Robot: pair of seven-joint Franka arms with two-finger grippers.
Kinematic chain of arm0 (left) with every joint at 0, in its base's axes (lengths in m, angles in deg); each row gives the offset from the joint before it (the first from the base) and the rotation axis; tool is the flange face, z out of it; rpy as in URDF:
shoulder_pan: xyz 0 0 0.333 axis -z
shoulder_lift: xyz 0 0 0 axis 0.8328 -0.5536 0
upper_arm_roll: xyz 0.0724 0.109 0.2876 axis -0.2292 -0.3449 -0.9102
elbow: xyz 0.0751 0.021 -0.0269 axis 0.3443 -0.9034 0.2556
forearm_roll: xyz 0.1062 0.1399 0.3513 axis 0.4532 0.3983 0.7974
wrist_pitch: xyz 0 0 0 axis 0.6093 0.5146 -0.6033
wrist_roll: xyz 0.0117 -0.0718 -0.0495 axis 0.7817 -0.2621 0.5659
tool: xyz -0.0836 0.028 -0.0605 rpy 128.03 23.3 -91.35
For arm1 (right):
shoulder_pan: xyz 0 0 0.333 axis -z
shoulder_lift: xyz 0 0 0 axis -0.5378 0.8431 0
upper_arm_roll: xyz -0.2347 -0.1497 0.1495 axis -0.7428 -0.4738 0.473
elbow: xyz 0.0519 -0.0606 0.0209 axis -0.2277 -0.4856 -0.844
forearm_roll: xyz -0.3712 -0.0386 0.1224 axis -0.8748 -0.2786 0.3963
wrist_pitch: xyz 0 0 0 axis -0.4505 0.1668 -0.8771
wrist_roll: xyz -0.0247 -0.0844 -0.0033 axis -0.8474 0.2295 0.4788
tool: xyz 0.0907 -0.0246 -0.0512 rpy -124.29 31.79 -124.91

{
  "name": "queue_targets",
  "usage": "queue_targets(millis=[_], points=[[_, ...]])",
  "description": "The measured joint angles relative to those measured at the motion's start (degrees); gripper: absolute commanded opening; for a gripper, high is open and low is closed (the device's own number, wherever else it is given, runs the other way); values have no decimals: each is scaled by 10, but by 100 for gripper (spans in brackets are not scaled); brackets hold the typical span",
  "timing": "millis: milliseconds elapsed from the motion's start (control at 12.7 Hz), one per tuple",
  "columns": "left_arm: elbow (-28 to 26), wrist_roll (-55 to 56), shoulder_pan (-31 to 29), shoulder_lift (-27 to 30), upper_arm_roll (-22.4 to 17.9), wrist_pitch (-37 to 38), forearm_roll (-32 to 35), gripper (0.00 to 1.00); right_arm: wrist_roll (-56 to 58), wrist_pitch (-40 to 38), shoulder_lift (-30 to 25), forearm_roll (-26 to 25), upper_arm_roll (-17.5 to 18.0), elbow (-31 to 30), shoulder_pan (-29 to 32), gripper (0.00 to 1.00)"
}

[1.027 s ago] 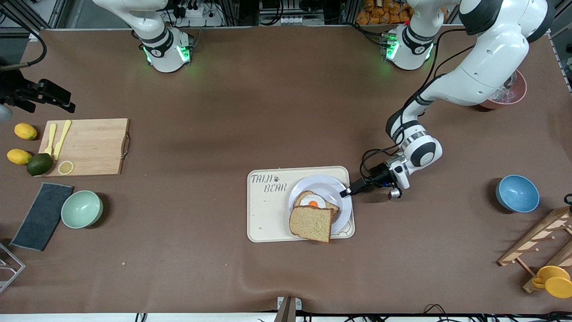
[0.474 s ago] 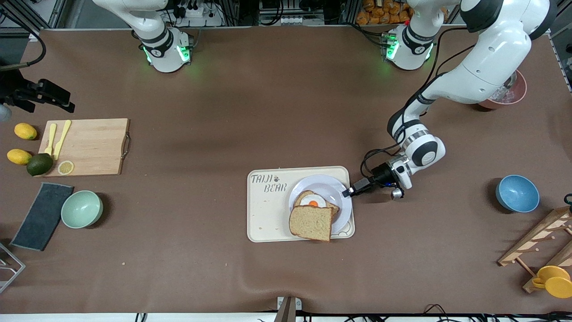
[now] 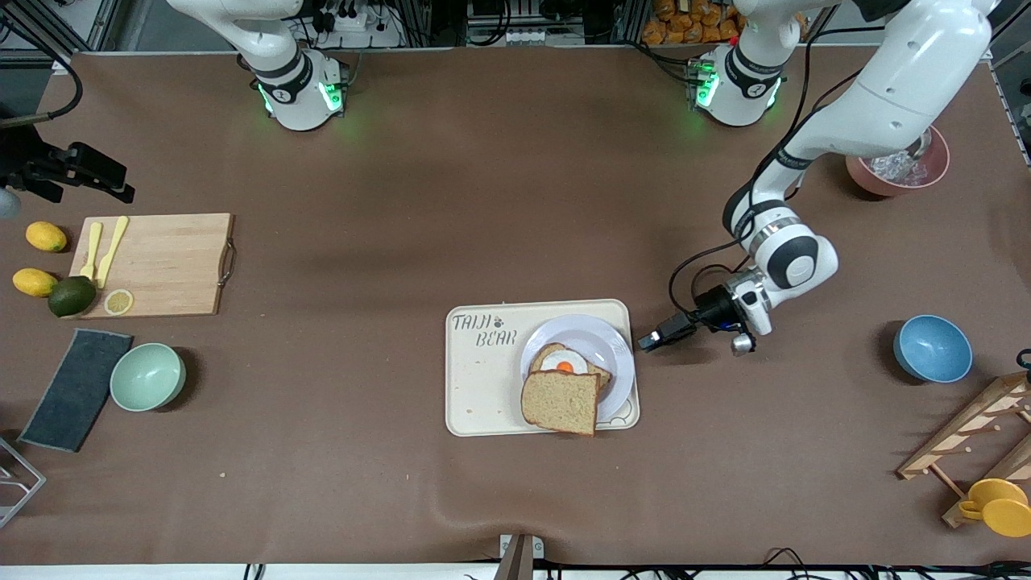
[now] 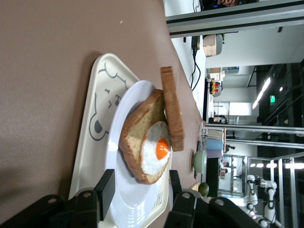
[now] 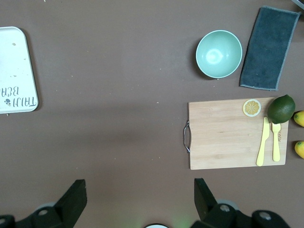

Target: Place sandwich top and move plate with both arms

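The plain sandwich top leans tilted on the bread slice with a fried egg, its lower edge resting at the plate's rim. Both sit on the pale plate, which stands on the cream bear tray. My left gripper is open and empty, low beside the tray on the left arm's side, apart from the plate. In the left wrist view my left gripper faces the plate, the egg slice and the sandwich top. My right gripper is open, high over bare table.
A cutting board with a lime, lemons and yellow cutlery, a green bowl and a grey cloth lie at the right arm's end. A blue bowl, a pink bowl and a wooden rack stand at the left arm's end.
My left gripper has drawn back from the plate's rim, off the tray, toward the left arm's end of the table. Plate, bread and right arm have not moved.
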Motion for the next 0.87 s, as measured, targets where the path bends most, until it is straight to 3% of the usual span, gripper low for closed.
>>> queue_targets(millis=[395, 869], points=[[-12, 137, -67, 83, -1, 2, 203, 53, 0, 0, 0, 0, 0, 0, 0, 100], [15, 437, -86, 224, -1, 79, 480, 52, 31, 0, 0, 0, -4, 0, 1, 100]])
